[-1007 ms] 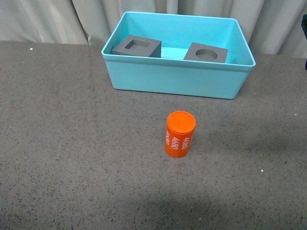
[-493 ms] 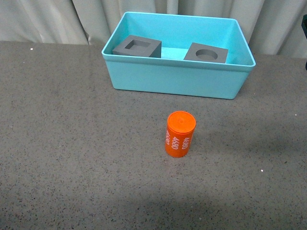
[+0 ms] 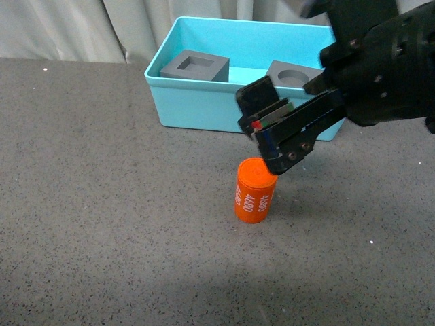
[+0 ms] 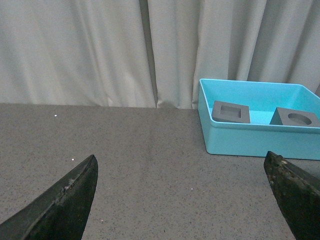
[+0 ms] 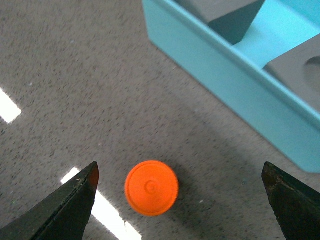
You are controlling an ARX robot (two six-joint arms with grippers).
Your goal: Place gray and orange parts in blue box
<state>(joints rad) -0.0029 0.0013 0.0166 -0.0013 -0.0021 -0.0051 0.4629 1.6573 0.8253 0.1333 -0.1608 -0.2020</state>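
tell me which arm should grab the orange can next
Right. The right gripper, open, hangs directly over the orange can. The left gripper has the blue box in its view but no can.

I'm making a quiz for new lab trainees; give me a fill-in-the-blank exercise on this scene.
The matte gray cube with a square recess and the matte gray cube with a round recess lie ____ the turquoise-blue plastic bin. The small orange cylinder stands ____ on the dark speckled table. The right gripper hangs over the cylinder with jaws ____.
Missing: inside; upright; open.
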